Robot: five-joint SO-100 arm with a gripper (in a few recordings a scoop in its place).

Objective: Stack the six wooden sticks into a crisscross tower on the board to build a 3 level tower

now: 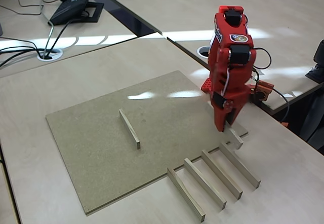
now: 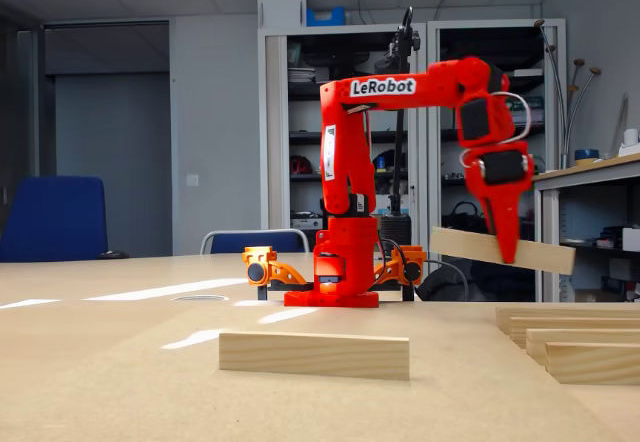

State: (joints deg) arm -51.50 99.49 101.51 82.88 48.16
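Observation:
My red gripper (image 1: 223,126) hangs at the right edge of the brown board (image 1: 91,148), shut on one wooden stick (image 2: 500,250). That stick is held slightly tilted in the air above the table; its end (image 1: 235,139) pokes out below the fingers. Another stick (image 1: 129,127) lies alone near the middle of the board (image 2: 150,392), and is seen side-on as a pale bar (image 2: 314,354). Several more sticks (image 1: 212,178) lie side by side on the pale tabletop just off the board's near right corner. No tower stands on the board.
The arm's base (image 1: 255,89) is clamped at the table edge behind the gripper. A desk phone (image 1: 76,3) and cables running to a cable hole (image 1: 49,54) sit at the far left. A dark gap (image 1: 152,26) separates the tables.

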